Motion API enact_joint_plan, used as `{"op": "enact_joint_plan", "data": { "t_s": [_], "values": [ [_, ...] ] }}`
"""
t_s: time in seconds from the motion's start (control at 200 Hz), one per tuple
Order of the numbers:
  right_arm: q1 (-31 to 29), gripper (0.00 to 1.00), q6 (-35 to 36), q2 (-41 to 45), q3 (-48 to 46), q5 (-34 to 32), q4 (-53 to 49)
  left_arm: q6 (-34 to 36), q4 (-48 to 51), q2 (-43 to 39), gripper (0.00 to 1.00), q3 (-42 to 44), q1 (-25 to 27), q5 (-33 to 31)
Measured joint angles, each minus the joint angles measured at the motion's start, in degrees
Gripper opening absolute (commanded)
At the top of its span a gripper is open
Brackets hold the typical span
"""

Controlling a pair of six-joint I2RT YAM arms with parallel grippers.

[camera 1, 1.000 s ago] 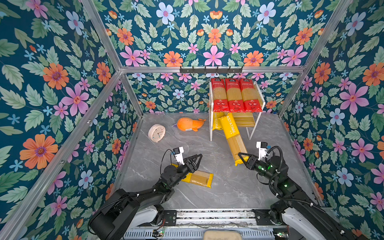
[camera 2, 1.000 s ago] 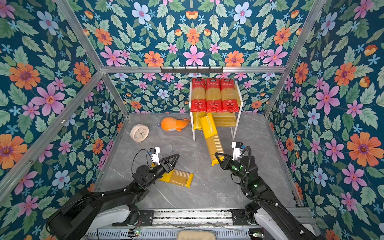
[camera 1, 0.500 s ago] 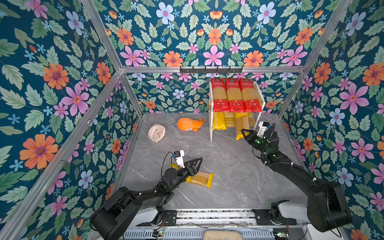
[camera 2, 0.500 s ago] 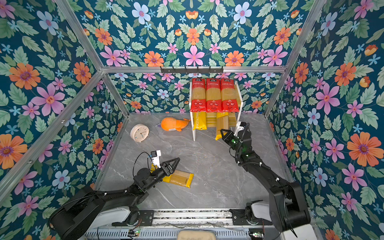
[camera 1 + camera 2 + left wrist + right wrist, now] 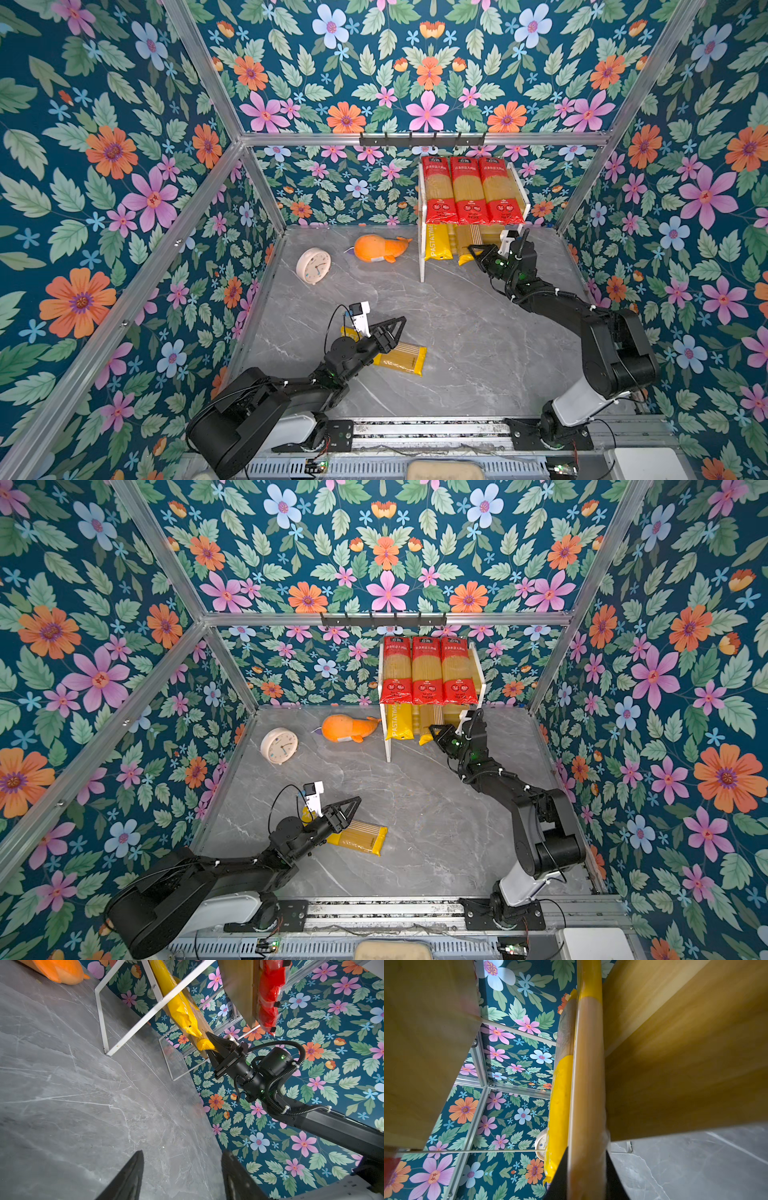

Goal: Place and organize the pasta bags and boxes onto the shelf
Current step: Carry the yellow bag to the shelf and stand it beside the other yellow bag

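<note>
At the lower tier's front edge, the right gripper (image 5: pixel 473 251) clenches its jaws on a yellow pack (image 5: pixel 464 259).
Bare board lies right of that pack on the shelf (image 5: pixel 422 266). The left gripper (image 5: pixel 395 332), jaws spread and empty, hangs over a loose yellow pack (image 5: pixel 401 358) on open tabletop (image 5: pixel 478 332).

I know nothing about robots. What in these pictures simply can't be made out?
- Top views: the upper tier and its red packs cover most of the lower tier of the shelf.
- Top views: the left arm hides the middle of the yellow pack on the table.
- Right wrist view: the held pack is blurred; the picture's edge cuts off the right gripper.
</note>
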State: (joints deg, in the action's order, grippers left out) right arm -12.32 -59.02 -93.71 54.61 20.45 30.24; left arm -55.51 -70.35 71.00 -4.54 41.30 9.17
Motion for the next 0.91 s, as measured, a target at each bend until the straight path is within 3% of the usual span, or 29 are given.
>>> {"op": "enact_joint_plan", "data": {
  "t_s": [0.155, 0.35, 0.515, 0.69, 0.905],
  "values": [
    [0.00, 0.55, -0.39, 0.61, -0.20, 1.22, -0.24, 0.00, -0.39, 0.44, 0.62, 0.00, 0.33, 0.02],
    [0.37, 0.56, -0.35, 5.86, -4.85, 1.33, -0.94, 0.20, -0.46, 1.07, 0.62, -0.33, 0.96, -0.02],
    [0.50, 0.45, -0.35, 8.04, -7.80, 1.01, -1.29, 0.39, -0.46, 1.18, 0.62, -0.74, 1.57, -0.07],
    [0.48, 0.19, -0.35, 7.58, -7.28, 2.29, -1.25, 0.42, -0.37, 1.51, 0.62, -0.74, 2.27, -0.24],
    [0.50, 0.11, -0.09, 3.37, -1.64, 4.11, -1.31, 0.46, -0.31, 1.62, 0.62, -0.98, 2.86, -0.61]
  ]
}}
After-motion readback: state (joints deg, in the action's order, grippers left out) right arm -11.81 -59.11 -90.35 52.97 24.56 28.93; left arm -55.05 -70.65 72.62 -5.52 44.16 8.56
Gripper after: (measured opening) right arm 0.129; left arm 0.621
